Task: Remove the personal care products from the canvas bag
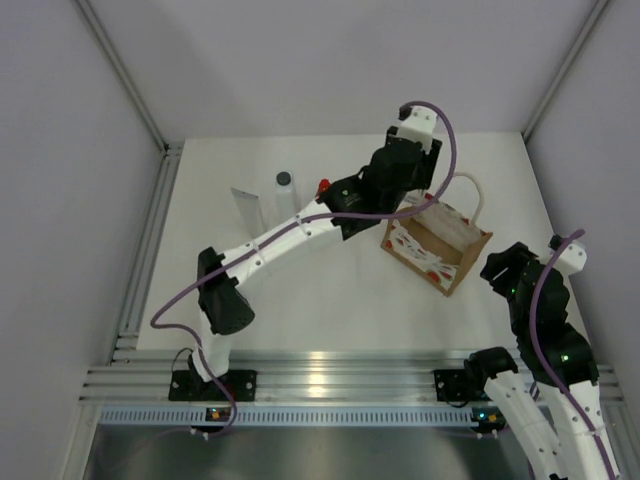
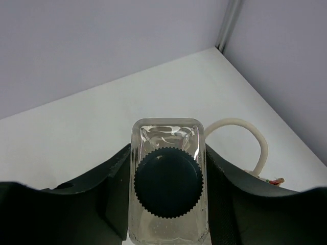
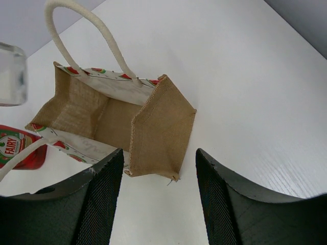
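The whole bench (image 1: pixel 330 300) is viewed steeply from above, behind the arm bases. The left wrist view is aimed obliquely at a far corner. The canvas bag (image 3: pixel 153 127) is looked into at close range from the right wrist and is shared by all three views.
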Available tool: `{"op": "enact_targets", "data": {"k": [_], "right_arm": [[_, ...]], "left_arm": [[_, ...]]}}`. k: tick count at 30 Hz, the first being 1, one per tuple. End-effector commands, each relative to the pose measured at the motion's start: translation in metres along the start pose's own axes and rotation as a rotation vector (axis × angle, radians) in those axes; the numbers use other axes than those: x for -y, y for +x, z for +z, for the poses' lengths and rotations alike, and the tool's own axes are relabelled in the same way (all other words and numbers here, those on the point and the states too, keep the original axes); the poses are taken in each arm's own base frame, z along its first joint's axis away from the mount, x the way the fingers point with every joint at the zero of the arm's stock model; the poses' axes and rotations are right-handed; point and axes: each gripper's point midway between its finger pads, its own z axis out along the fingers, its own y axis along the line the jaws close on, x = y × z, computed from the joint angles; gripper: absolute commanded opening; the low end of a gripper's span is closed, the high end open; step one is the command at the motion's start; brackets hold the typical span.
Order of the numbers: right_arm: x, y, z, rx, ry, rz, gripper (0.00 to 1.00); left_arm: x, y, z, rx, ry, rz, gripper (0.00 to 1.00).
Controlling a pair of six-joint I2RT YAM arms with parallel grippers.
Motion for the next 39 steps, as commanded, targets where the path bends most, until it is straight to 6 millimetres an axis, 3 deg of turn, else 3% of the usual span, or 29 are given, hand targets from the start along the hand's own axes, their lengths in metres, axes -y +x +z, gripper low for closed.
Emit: {"op": "enact_targets", "data": {"k": [1, 3, 4, 9, 13, 14, 15, 17, 18, 22, 25, 26, 27, 31, 39], "right_arm": [[0.004, -0.010, -0.005, 0.024, 0.020, 0.012, 0.57], [0.004, -0.010, -0.005, 0.025, 0.021, 0.012, 0.57], [0.004, -0.010, -0.004, 0.024, 0.022, 0.012, 0.57], [0.003, -0.009, -0.004, 0.020, 0.017, 0.017, 0.57], [-0.006, -0.008, -0.002, 0.007, -0.020, 0.028, 0.57], [-0.009, -0.007, -0.001, 0.001, -0.029, 0.031, 0.57], [-0.012, -0.006, 0.001, -0.005, -0.042, 0.033, 0.57], [-0.022, -0.007, 0.003, -0.013, -0.078, 0.032, 0.57], [-0.026, -0.008, 0.004, -0.016, -0.092, 0.030, 0.57], [-0.041, -0.007, 0.015, -0.054, -0.121, 0.007, 0.58], [-0.049, -0.007, 0.019, -0.070, -0.139, -0.003, 0.58], [-0.051, -0.009, 0.020, -0.066, -0.146, 0.001, 0.58], [-0.054, -0.011, 0.020, -0.068, -0.157, 0.002, 0.58], [-0.063, -0.009, 0.024, -0.091, -0.181, -0.004, 0.58], [-0.074, -0.004, 0.026, -0.113, -0.233, 0.003, 0.58]], "left_arm": [[-0.033, -0.139, -0.069, 0.317, -0.018, -0.173, 0.00], [-0.043, -0.142, -0.078, 0.323, -0.039, -0.173, 0.00], [-0.052, -0.155, -0.092, 0.348, -0.048, -0.177, 0.00], [-0.082, -0.147, -0.122, 0.335, -0.128, -0.170, 0.00], [-0.112, -0.127, -0.148, 0.304, -0.222, -0.183, 0.00], [-0.118, -0.109, -0.148, 0.270, -0.245, -0.160, 0.00], [-0.127, -0.112, -0.161, 0.281, -0.260, -0.171, 0.00], [-0.142, -0.087, -0.165, 0.241, -0.327, -0.157, 0.00], [-0.148, -0.086, -0.174, 0.246, -0.336, -0.167, 0.00], [-0.170, -0.037, -0.174, 0.176, -0.385, -0.178, 0.00], [-0.191, -0.017, -0.176, 0.153, -0.408, -0.220, 0.00], [-0.194, 0.003, -0.173, 0.115, -0.404, -0.215, 0.00], [-0.211, 0.010, -0.170, 0.109, -0.436, -0.231, 0.00], [-0.242, 0.053, -0.163, 0.051, -0.489, -0.280, 0.00], [-0.254, 0.100, -0.142, 0.026, -0.480, -0.305, 0.00]]}}
